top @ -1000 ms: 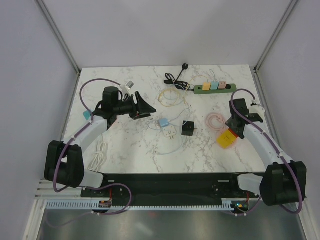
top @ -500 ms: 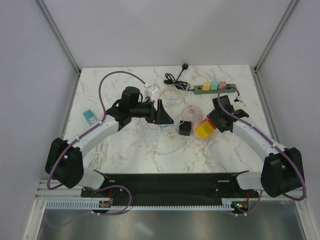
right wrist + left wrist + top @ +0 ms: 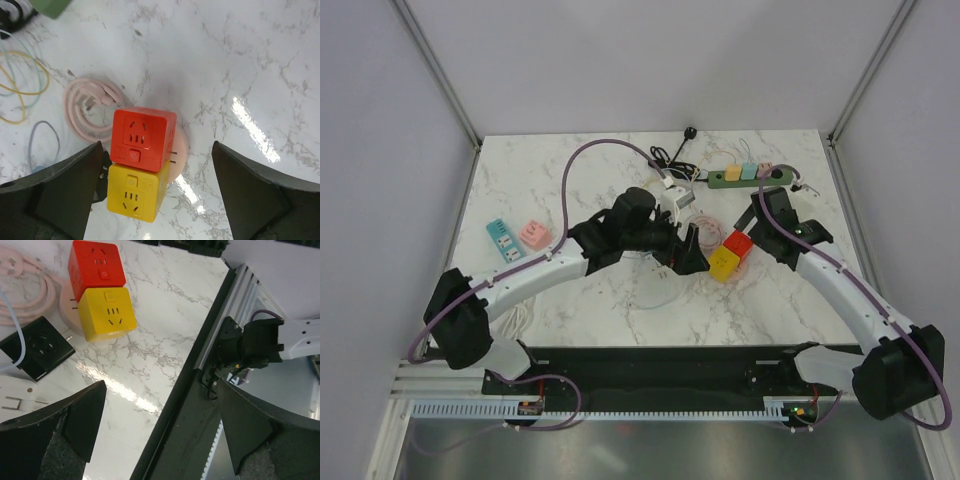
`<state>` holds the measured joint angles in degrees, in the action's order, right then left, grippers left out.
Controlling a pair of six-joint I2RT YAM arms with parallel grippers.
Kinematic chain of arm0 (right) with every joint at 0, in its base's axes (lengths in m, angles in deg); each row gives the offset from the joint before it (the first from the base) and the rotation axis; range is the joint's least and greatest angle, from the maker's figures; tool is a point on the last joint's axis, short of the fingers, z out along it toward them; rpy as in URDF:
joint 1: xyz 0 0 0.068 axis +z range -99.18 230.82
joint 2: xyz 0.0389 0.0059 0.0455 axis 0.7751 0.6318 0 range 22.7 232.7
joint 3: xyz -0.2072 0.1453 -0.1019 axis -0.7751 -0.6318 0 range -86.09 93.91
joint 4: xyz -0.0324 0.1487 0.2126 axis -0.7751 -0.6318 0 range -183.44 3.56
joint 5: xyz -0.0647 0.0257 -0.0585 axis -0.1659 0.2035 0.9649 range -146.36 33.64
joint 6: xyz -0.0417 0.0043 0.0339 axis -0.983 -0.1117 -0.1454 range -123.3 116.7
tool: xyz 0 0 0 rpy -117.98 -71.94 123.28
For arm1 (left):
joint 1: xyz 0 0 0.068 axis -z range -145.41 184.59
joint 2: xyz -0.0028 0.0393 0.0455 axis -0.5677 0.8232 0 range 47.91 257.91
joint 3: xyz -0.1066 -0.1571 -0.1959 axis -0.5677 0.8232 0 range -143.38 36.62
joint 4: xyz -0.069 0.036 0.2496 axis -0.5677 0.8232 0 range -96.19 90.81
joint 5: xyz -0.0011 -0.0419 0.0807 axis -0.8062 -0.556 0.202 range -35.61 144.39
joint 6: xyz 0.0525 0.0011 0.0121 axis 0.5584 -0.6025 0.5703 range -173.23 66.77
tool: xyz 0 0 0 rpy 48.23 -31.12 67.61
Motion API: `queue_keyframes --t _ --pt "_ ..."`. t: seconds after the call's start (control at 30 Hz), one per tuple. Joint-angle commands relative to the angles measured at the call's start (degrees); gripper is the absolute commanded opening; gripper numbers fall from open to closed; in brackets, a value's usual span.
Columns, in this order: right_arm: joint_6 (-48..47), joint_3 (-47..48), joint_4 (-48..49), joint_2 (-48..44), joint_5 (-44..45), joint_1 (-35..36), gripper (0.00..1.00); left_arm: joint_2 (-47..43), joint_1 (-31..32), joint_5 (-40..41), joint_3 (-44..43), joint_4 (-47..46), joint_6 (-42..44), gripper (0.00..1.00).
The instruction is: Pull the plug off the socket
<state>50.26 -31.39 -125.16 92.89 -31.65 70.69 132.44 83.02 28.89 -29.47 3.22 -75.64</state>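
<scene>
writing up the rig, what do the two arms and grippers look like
White shells with black joints and bases on the left arm and right arm, a purple cable looping along each. Black wedge-shaped fingers, with rough grey pads on the left pair.

White marble-pattern tabletop (image 3: 590,315), grey veins, glossy, light glaring off it. Plain pale walls (image 3: 650,60) on three sides, aluminium posts (image 3: 435,72) at the far corners. Black rail (image 3: 660,365) along the near edge, slotted white cable duct (image 3: 650,410) below.
</scene>
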Motion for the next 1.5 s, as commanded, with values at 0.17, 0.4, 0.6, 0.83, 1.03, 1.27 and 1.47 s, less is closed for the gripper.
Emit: queue_keyframes --t 0.17,0.4,0.6,0.83,1.03,1.27,1.47 --pt "-8.1 4.1 -4.4 -9.2 6.7 -1.6 0.98 7.0 8.8 21.8 -5.5 -1.8 11.2 1.0" --pt "-12.2 -3.8 0.3 -15.0 -6.6 -10.5 0.98 17.5 9.2 22.9 -12.3 -1.8 13.4 1.0" --pt "-15.8 -10.5 6.5 -13.9 -21.3 -19.2 0.98 24.9 9.6 23.7 -18.3 -1.2 14.7 1.0" --pt "-17.8 -13.5 12.0 -15.8 -29.5 -21.3 0.97 30.3 10.3 24.2 -21.8 -0.9 16.4 1.0" --pt "-18.5 -13.7 12.3 -15.7 -29.4 -22.2 0.98 34.0 10.8 25.3 -23.8 0.3 16.9 0.99" --pt "-19.1 -15.5 12.7 -16.5 -30.1 -23.0 0.94 36.2 10.8 25.3 -25.5 1.7 17.2 0.64" --pt "-20.4 -18.9 14.9 -18.0 -35.2 -23.2 0.79 34.6 10.1 22.6 -25.6 3.0 15.9 0.02"
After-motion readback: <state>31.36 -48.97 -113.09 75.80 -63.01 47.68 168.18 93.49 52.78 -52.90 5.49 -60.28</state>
